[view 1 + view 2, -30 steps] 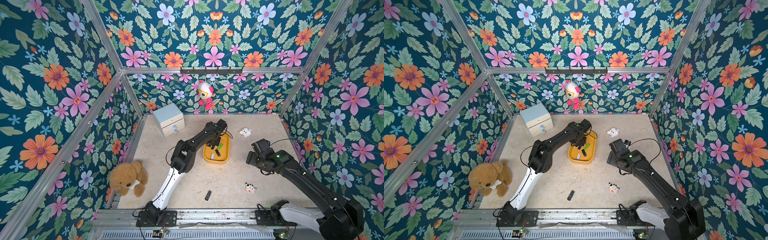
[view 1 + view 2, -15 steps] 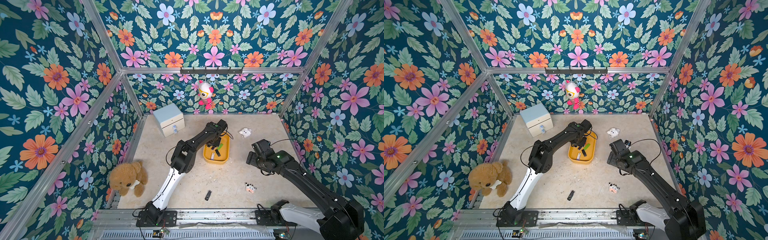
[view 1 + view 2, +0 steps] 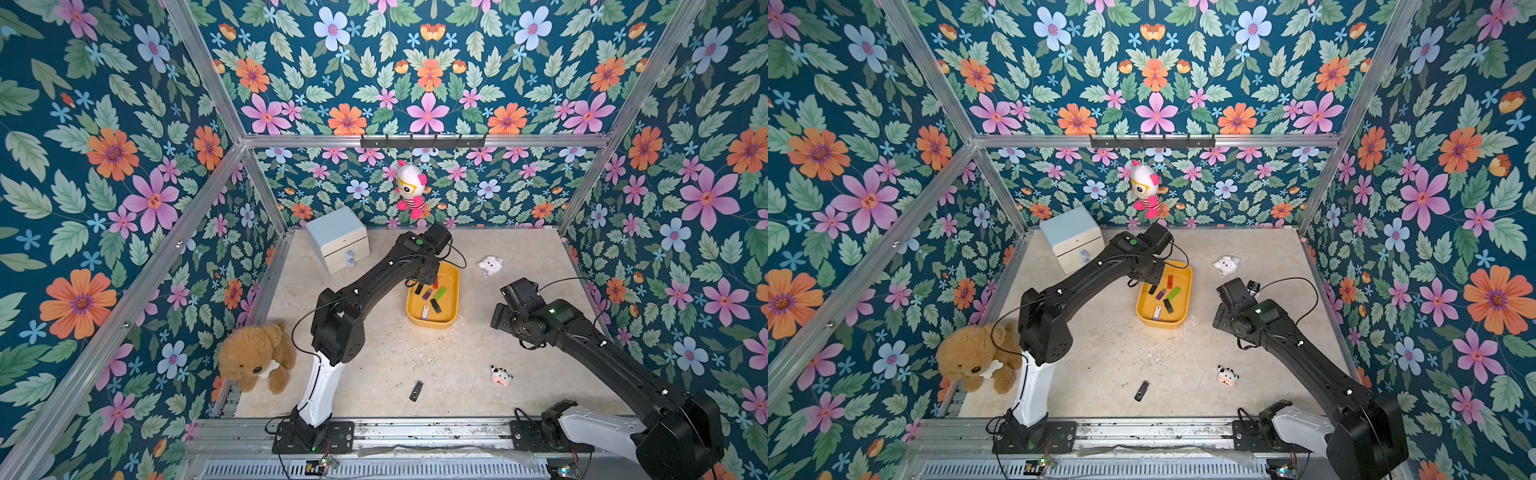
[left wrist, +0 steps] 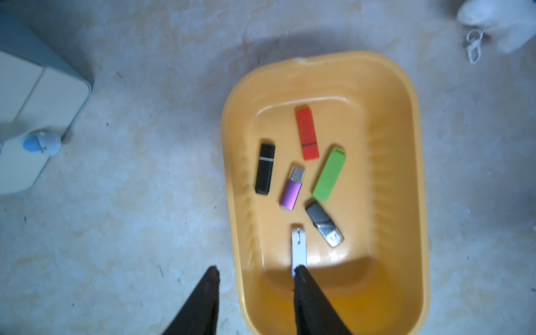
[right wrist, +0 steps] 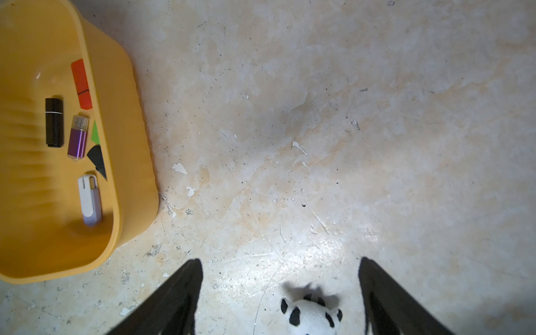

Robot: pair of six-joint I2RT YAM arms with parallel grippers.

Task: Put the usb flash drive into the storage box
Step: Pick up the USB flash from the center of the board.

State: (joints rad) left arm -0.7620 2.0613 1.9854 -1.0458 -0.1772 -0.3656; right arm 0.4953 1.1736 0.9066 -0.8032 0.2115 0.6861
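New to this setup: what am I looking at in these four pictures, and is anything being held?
Two black robot arms stand at the near edge of a table inside a flowered booth. Two pictures look down on the whole scene from overhead; the other two come from a camera on each wrist. The left hand hangs open over the edge of the yellow storage box, which holds six flash drives. The right hand is open and empty above the table. One black flash drive lies on the table outside the box. Also there: a teddy bear, a small cabinet, a cow toy, a white plush, a hanging doll.
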